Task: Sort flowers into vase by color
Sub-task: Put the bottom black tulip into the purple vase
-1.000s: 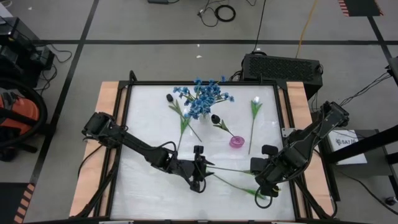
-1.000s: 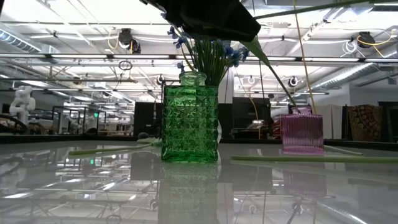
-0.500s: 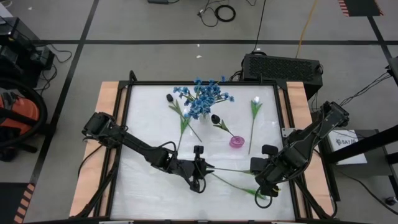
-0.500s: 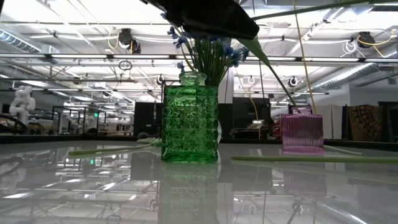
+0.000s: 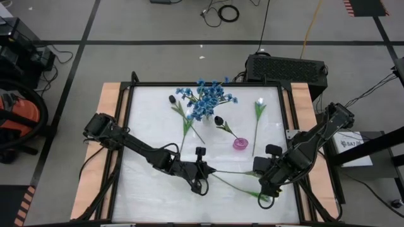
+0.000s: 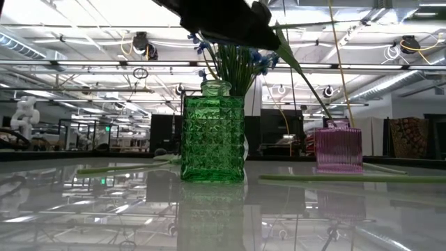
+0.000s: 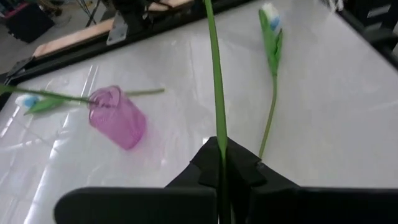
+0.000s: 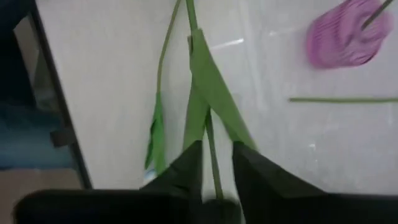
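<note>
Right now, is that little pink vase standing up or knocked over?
Standing upright. The low view shows the pink vase resting squarely on its base on the table, mouth up, with a stem in it.

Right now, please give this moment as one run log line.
left fingers: shut on stem | right fingers: around same stem, opening | blue flowers: in vase behind green one

Two matte black jointed arms with blocky segments and loose black cables; left hand (image 5: 203, 171) and right hand (image 5: 261, 183) have dark, wedge-shaped fingers.
</note>
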Controlling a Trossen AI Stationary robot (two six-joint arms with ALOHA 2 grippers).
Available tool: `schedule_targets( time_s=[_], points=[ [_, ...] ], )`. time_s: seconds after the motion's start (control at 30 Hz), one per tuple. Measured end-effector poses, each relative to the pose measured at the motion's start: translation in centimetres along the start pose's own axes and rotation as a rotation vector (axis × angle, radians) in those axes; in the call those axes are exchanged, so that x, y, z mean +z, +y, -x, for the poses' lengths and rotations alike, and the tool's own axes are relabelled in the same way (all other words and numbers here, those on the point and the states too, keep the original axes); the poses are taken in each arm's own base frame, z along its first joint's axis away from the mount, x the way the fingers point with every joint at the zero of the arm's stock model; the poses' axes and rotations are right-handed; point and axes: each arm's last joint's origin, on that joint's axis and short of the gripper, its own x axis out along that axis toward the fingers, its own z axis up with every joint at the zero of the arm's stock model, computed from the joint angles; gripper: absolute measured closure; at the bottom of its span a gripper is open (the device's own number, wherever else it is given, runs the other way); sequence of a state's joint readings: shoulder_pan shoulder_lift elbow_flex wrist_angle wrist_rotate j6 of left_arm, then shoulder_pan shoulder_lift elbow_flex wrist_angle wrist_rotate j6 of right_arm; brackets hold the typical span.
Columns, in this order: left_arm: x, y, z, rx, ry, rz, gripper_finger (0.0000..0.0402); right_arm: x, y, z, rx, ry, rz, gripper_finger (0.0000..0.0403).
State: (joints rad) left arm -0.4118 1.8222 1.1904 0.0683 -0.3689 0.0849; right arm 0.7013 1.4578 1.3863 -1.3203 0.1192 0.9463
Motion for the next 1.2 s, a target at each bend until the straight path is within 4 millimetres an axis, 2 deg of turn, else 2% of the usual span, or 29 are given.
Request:
schedule_targets(
  time_s=[0.13,0.3,0.47,0.57,0.67,0.77,0.87,1.03,1.2],
  points=[
    [0.3,0.7,1.5,0.025,0.05,0.001,0.0393,-0.2,-0.6,0.8,-0.019,-0.061,0.001,0.0266],
    [1.5,2.0,5.2,0.019,0.086,-0.01,0.0393,-1.1,-2.0,3.1,-0.025,-0.197,0.02,0.0218],
    [2.7,2.6,10.3,-0.055,0.076,-0.004,0.0393,-2.9,-3.9,5.8,-0.059,-0.388,0.06,0.0209],
    [3.5,2.7,13.4,-0.105,0.024,-0.035,0.0393,-4.1,-5.3,6.8,-0.146,-0.478,0.05,0.0212],
    [3.8,2.8,16.1,-0.112,-0.036,-0.063,0.0393,-4.8,-6.6,7.1,-0.221,-0.547,0.015,0.0214],
    [4.3,3.3,18.0,-0.059,-0.125,-0.039,0.0393,-4.8,-6.9,6.6,-0.255,-0.657,0.007,0.0215],
    [4.8,3.5,18.4,-0.012,-0.219,-0.043,0.0393,-4.3,-6.2,5.3,-0.279,-0.821,0.035,0.0215],
    [5.5,4.2,17.7,0.059,-0.422,-0.034,0.0393,-2.8,-3.9,2.5,-0.295,-1.038,0.065,0.0216],
    [4.8,6.0,16.4,0.148,-0.594,0.067,0.0393,-0.4,-2.1,0.9,-0.11,-1.165,0.157,0.0216]
  ],
)
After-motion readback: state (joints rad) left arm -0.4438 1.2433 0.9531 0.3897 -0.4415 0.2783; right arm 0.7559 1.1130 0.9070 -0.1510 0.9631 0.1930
